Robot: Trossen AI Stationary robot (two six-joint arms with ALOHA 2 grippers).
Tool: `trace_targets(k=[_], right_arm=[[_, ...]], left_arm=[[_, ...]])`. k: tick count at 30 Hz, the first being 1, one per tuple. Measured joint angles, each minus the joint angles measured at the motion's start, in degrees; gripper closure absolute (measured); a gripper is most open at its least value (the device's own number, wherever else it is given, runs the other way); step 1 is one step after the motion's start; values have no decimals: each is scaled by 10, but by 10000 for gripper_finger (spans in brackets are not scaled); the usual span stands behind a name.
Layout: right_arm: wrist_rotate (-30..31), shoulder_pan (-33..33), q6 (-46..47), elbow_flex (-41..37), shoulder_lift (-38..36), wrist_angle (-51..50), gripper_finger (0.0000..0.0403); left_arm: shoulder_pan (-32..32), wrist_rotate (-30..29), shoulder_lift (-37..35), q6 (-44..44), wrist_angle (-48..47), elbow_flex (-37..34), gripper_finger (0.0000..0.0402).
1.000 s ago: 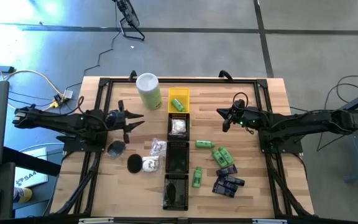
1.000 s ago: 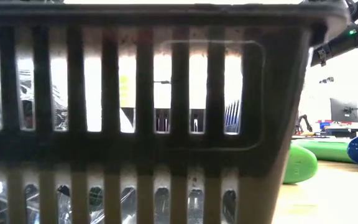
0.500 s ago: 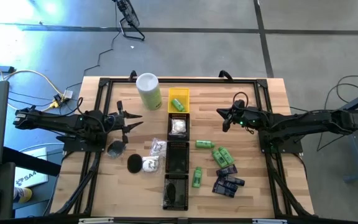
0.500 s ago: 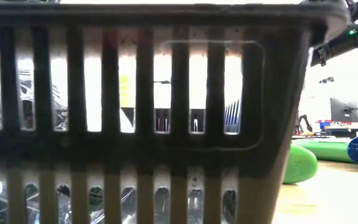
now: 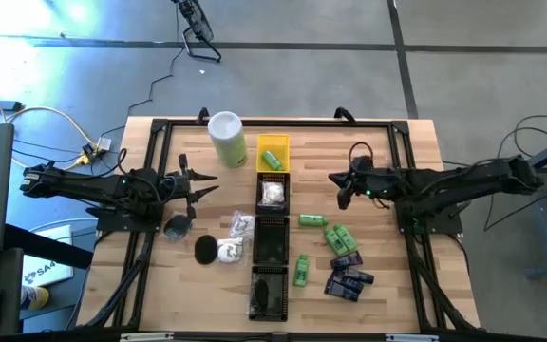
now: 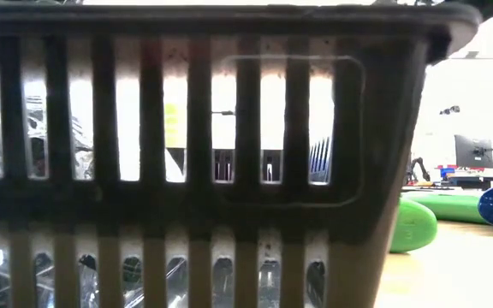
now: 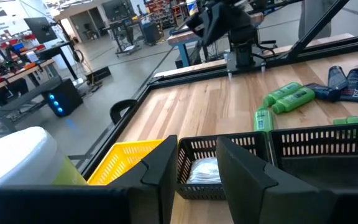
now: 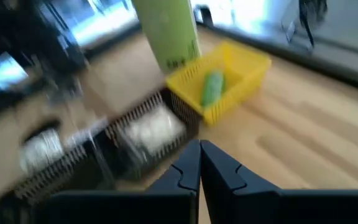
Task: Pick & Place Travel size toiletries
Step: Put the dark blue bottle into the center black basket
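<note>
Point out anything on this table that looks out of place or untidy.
Most toiletries still lie loose on the wood instead of in the trays: green bottles and dark blue bottles right of the tray column, black pucks and white wrapped pieces left of it. Nothing looks spilled or damaged.

This is a robotics lab or workshop: a wooden table [image 5: 207, 204] framed in black rails stands on a polished concrete floor [image 5: 302, 66] with loose cables [image 5: 27, 114], and workbenches [image 7: 23, 68], a monitor [image 6: 473, 151] and equipment carts [image 7: 126, 28] fill the hall beyond.
</note>
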Motion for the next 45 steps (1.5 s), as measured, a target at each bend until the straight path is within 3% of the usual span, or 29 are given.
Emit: trace_targets(k=[6,14,20,23,30,37,45], right_arm=[[-17,47,73,103,102,-177,400],[-139,83,149,211,244,-294,400],[-189,120,145,278,319,-347,400],[-203,140,147,286,332,-342,400],[-258,167,248,286,333,-338,400],[-298,188,150,286,333,-337,401],[-284,189,161,286,333,-304,401]], left_arm=[[0,0,0,0,0,0,293],[0,0,1,0,0,0,293],[0,0,1,0,0,0,293],[0,0,1,-1,0,0,293],[0,0,1,-6,-10,0,293],[0,0,1,-6,-11,0,293],[0,0,1,-6,-11,0,293]])
